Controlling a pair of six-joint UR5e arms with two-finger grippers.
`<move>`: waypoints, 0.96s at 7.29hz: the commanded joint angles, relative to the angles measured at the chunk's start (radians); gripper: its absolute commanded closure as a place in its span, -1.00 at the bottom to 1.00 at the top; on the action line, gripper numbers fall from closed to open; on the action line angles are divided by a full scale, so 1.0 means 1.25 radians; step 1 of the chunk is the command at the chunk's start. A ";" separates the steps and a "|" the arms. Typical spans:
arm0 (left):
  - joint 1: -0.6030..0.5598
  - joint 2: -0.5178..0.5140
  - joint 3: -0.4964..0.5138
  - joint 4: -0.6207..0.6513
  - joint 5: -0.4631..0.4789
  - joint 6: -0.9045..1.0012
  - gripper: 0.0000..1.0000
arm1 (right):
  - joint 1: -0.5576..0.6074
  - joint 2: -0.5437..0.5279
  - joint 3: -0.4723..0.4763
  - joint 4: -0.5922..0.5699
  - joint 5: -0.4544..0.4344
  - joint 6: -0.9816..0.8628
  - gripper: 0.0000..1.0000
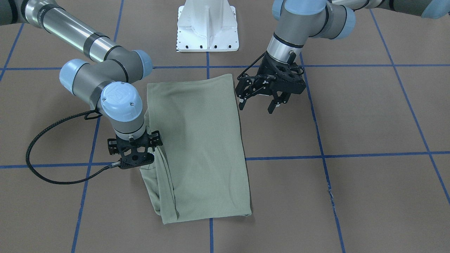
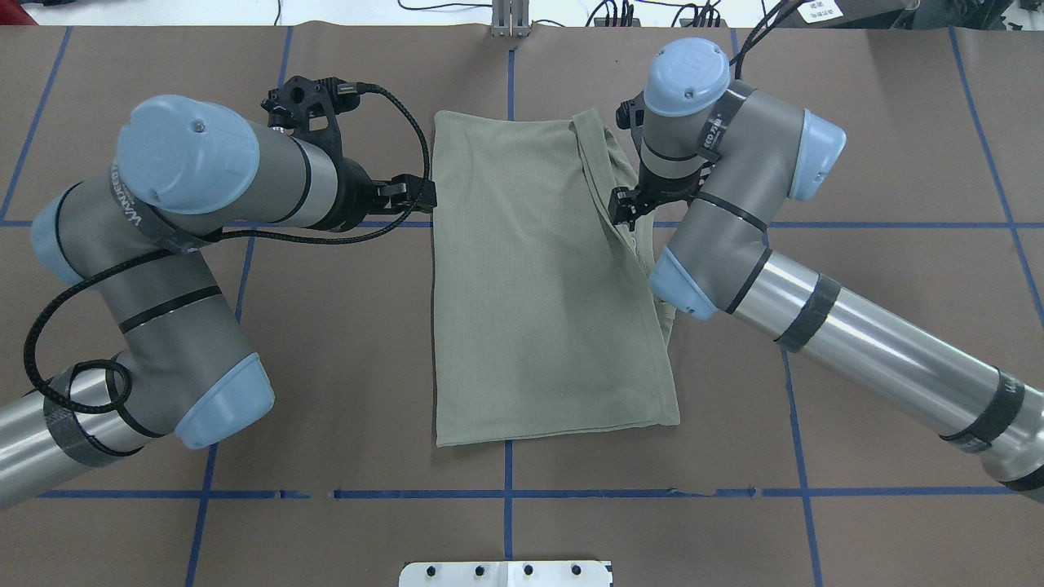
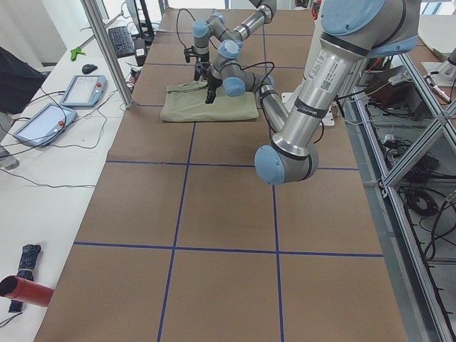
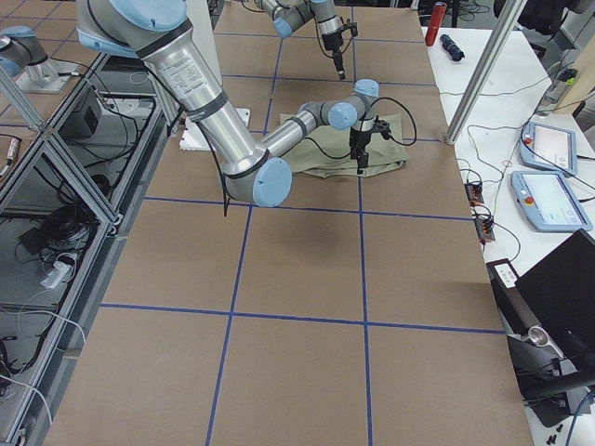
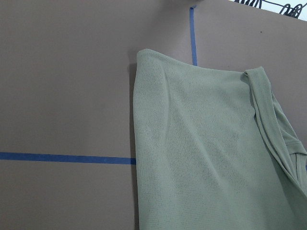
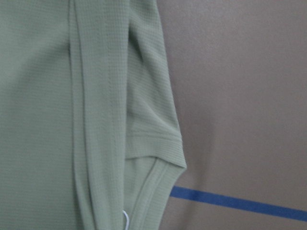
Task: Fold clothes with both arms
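Note:
The pale sage-green shirt lies folded into a long rectangle in the middle of the brown table, also in the overhead view. A narrow folded strip and the neck edge run along its side by my right arm. My left gripper is open and empty, hovering just off the shirt's other long edge. My right gripper points straight down over the folded strip. Its fingers hold no cloth. A white tag loop peeks out at the neck.
The white pedestal base stands behind the shirt on the robot's side. Blue tape lines cross the brown table. A side bench with tablets and a keyboard runs along the operators' side.

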 commanded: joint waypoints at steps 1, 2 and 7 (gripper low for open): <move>0.000 0.001 0.000 0.000 0.000 0.000 -0.98 | -0.006 0.081 -0.112 0.077 -0.001 0.000 -1.00; 0.000 0.000 0.000 0.000 0.000 -0.001 -0.98 | -0.015 0.092 -0.133 0.089 -0.002 -0.001 -1.00; 0.001 -0.001 0.000 0.000 0.000 -0.002 -0.98 | -0.030 0.077 -0.164 0.085 0.000 -0.043 -1.00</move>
